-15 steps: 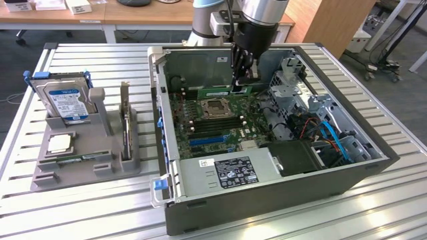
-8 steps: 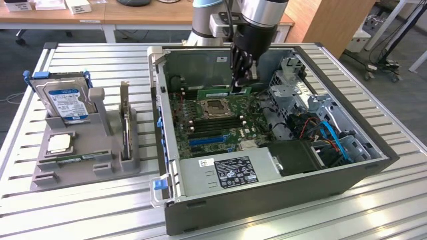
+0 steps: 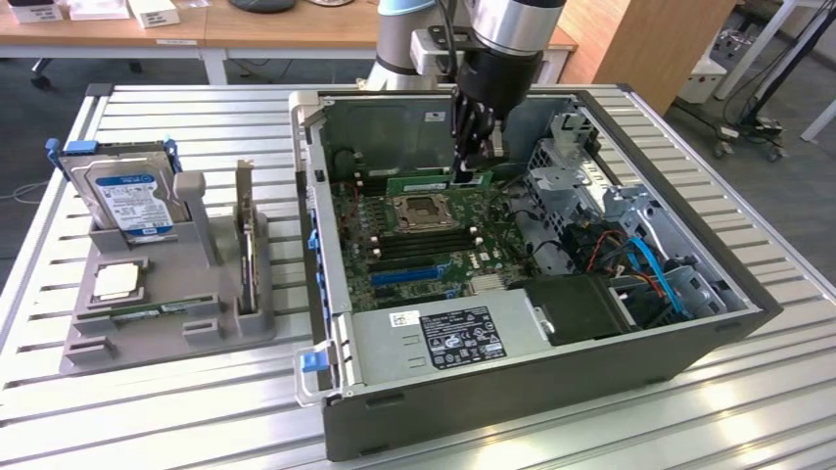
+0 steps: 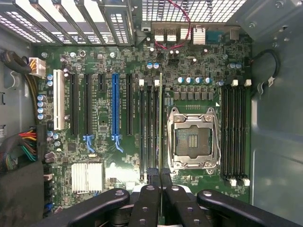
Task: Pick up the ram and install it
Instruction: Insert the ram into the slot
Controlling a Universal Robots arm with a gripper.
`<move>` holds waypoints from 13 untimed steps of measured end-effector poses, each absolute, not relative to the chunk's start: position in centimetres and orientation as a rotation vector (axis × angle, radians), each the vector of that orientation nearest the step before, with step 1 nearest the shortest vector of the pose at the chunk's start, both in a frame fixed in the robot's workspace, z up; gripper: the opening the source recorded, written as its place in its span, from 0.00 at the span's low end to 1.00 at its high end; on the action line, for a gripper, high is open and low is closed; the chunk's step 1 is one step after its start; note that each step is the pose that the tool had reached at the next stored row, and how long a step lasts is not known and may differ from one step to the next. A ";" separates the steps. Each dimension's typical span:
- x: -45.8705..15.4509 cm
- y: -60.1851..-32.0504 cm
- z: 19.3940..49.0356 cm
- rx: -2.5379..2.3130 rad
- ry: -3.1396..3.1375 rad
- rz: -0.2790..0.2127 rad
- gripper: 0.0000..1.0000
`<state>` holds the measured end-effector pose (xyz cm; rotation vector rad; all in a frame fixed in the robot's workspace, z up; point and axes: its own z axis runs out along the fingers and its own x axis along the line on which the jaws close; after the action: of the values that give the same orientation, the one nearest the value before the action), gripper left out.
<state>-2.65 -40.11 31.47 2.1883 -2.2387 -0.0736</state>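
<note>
Hand (image 4: 161, 176) clenched on ram (image 4: 161, 118), edge-on just over DIMM slots (image 4: 148, 132) beside CPU socket (image 4: 191, 137). Pick-up done, install step in hand; seating prob. needs ram square w/ slot, straight push.

Overhead: the computer case (image 3: 523, 387) is uncovered; entry from above is unblocked.
Exterior view's right: room is narrowed by the drive cage (image 3: 581, 181) and cables (image 3: 649, 269).
Around the ram (image 3: 441, 183): space is hemmed closely by the CPU socket (image 3: 425, 211).
</note>
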 end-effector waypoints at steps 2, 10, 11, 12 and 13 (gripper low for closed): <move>-2.6 -40.1 31.5 2.188 -2.239 -0.074 0.12; -2.6 -40.1 31.1 2.189 -2.240 -0.071 0.12; -2.6 -40.1 31.1 2.189 -2.240 -0.071 0.12; -2.6 -40.1 31.1 2.189 -2.240 -0.071 0.12; -2.6 -40.1 31.1 2.189 -2.240 -0.071 0.12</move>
<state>-2.65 -40.11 31.09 2.1894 -2.2398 -0.0713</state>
